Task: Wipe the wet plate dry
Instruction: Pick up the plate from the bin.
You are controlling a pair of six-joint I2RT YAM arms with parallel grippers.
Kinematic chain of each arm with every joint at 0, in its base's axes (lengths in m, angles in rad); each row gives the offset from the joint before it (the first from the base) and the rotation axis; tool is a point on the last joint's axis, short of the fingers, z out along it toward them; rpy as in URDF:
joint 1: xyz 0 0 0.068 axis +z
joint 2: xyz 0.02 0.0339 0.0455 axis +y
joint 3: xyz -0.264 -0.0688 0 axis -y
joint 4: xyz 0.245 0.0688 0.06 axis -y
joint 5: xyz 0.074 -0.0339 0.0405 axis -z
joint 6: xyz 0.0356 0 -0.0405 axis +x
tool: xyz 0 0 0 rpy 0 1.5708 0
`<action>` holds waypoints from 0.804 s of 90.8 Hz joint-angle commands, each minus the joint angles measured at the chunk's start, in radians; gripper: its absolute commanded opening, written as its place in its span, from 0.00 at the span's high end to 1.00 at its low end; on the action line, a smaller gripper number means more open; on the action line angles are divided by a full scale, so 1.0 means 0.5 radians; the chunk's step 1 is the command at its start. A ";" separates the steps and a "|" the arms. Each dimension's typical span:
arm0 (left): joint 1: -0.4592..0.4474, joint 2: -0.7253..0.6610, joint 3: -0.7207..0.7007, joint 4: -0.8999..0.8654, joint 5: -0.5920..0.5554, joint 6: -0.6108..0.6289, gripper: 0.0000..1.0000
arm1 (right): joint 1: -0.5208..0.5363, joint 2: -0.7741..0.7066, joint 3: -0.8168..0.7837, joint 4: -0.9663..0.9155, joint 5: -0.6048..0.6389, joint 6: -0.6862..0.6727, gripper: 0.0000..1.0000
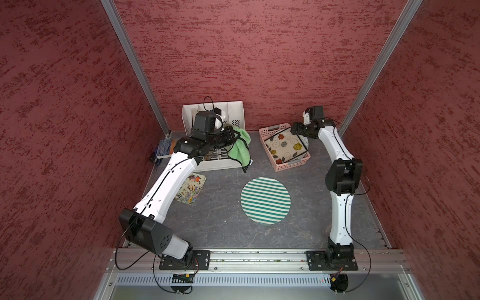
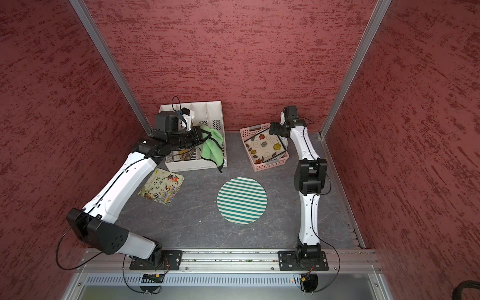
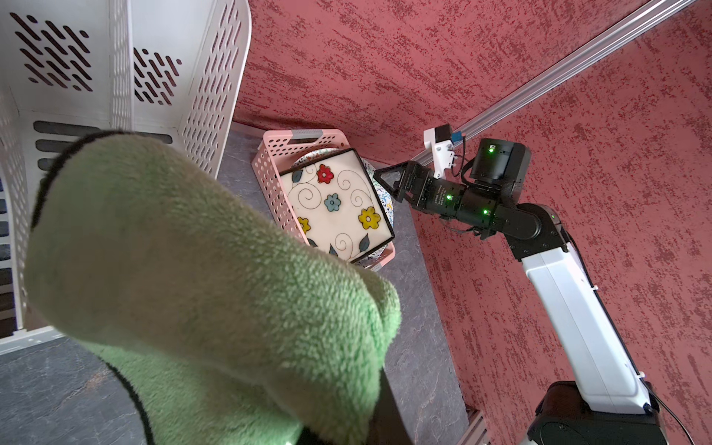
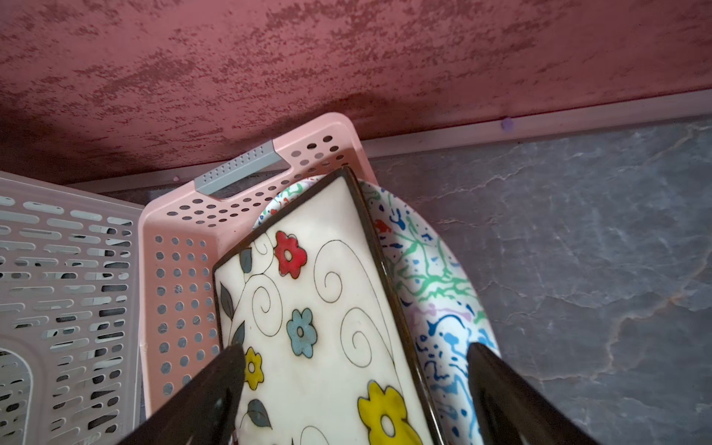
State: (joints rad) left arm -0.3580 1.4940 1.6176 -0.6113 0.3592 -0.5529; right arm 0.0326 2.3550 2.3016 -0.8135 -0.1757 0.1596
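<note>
The left end effector (image 1: 233, 135) is clamped on a green cloth (image 1: 240, 150) that hangs over the white rack (image 1: 223, 163) at the back of the table (image 1: 215, 223). The right end effector (image 1: 297, 129) is at the far corner of the pink basket (image 1: 277, 166), which holds a tilted flowered plate (image 1: 284, 148). A striped round mat (image 1: 265, 200) lies flat between the arms.

You'll find the square plate (image 1: 284, 148) at 1 o'clock: cream, dark-rimmed, flowers and swirls, leaning tilted in the pink basket (image 1: 268, 130). The green cloth (image 1: 239, 150) at 11 o'clock is fleecy, black-edged, and hangs bunched over the white rack (image 1: 215, 166).
</note>
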 commanded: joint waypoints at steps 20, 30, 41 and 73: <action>0.013 0.003 0.029 0.057 0.003 -0.027 1.00 | 0.003 0.222 0.020 -0.247 -0.140 -0.009 0.11; 0.013 -0.004 0.021 0.072 0.004 -0.041 1.00 | 0.005 0.291 0.025 -0.374 -0.437 -0.006 0.25; 0.011 -0.017 0.002 0.092 0.002 -0.056 1.00 | 0.004 0.253 -0.066 -0.324 -0.766 0.101 0.41; -0.017 -0.077 -0.048 0.119 -0.031 -0.075 1.00 | 0.000 0.153 -0.120 0.090 -1.132 0.441 0.82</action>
State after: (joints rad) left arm -0.3599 1.4925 1.6154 -0.5819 0.3580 -0.5903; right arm 0.0158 2.4332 2.2536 -0.8513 -0.6163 0.3069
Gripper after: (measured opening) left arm 0.090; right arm 0.193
